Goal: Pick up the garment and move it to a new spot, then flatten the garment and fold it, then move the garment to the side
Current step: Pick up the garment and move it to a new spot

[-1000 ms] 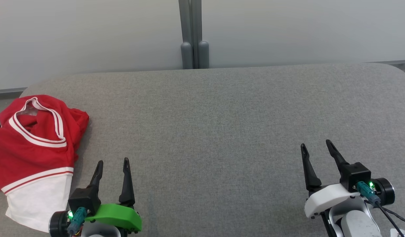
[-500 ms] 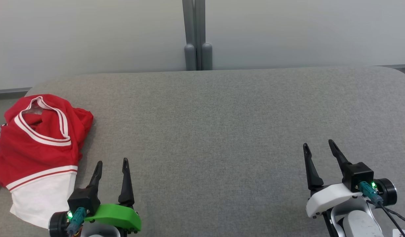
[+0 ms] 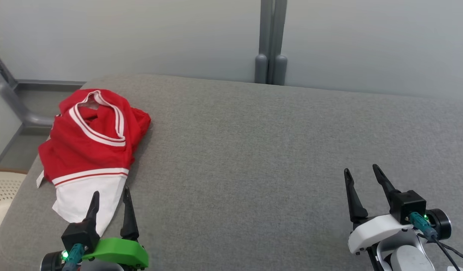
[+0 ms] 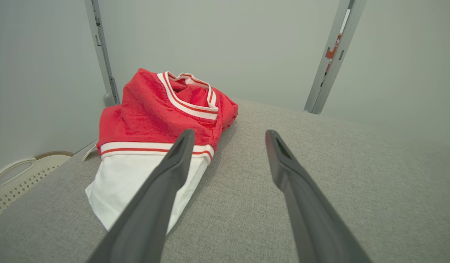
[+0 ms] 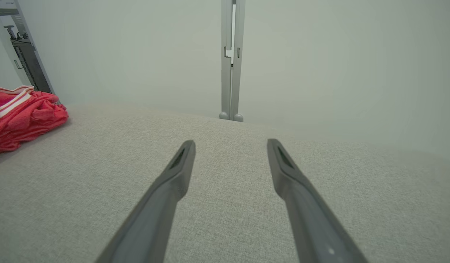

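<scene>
Head view: the red-and-white garment [image 3: 90,143] is lying bunched at the table's [image 3: 254,150] far-left corner. The left gripper [image 3: 111,190] is gaping empty near its white hem, and the right gripper [image 3: 360,169] is gaping empty, well apart.
Left wrist view: fingers are pointing at the hem.
Right wrist view: the garment is sitting far left.
Seemingly nothing is done yet; pickup, flattening, folding and moving aside all remain.

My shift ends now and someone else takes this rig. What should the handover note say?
Left gripper: open, empty, by the garment's white end.
Right gripper: open, empty, above bare grey padded surface, far from the garment.
Garment: red and white, crumpled at the surface's left end.
Done: nothing; garment not yet picked up.
Left: pick it up, move it, flatten, fold, set aside.
</scene>
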